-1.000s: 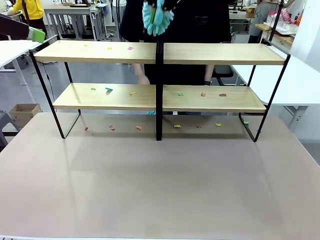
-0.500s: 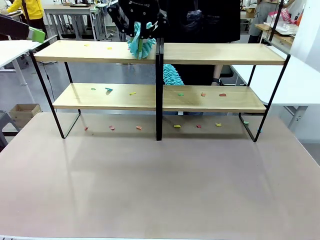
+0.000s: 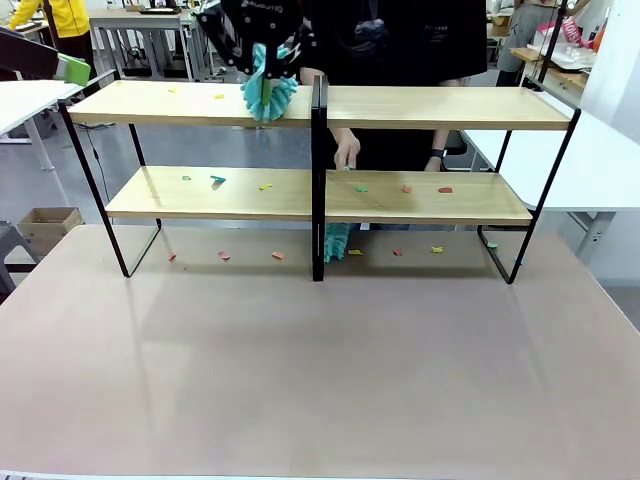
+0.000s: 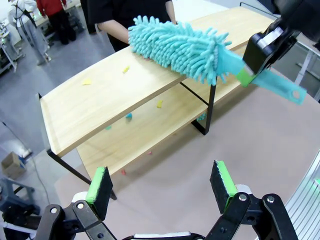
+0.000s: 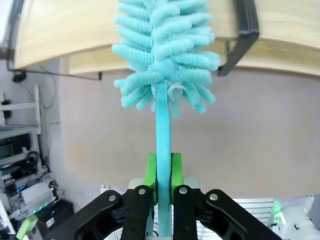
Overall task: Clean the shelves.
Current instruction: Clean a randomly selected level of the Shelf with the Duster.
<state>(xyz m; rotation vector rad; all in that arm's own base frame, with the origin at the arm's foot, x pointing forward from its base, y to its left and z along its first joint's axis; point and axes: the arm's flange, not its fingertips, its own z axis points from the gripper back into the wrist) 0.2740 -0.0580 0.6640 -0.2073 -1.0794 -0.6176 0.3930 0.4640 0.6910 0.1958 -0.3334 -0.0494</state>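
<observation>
The shelves (image 3: pixel 420 108) stand across the far half of the table, and small coloured scraps (image 3: pixel 217 180) lie on the boards and on the table beneath. My right gripper (image 3: pixel 262 55) reaches over the top left board. It is shut on the handle of a teal fluffy duster (image 3: pixel 268 95), whose head rests on that board near the central post. In the right wrist view the pads (image 5: pixel 151 170) clamp the handle below the duster head (image 5: pixel 165 60). My left gripper (image 4: pixel 161 182) hangs open and empty high above the table, looking down on the shelves (image 4: pixel 95 107) and the duster (image 4: pixel 180 47).
A person stands behind the shelves, one hand (image 3: pixel 347 150) at the lower right board, with a second teal duster (image 3: pixel 335 240) hanging below it by the post. White tables (image 3: pixel 610 160) flank both sides. A cardboard box (image 3: pixel 45 228) sits on the floor at left.
My right gripper brought the duster down from above the post onto the top left board and slid it left. The person's duster dropped from behind the upper gap to below the lower board.
</observation>
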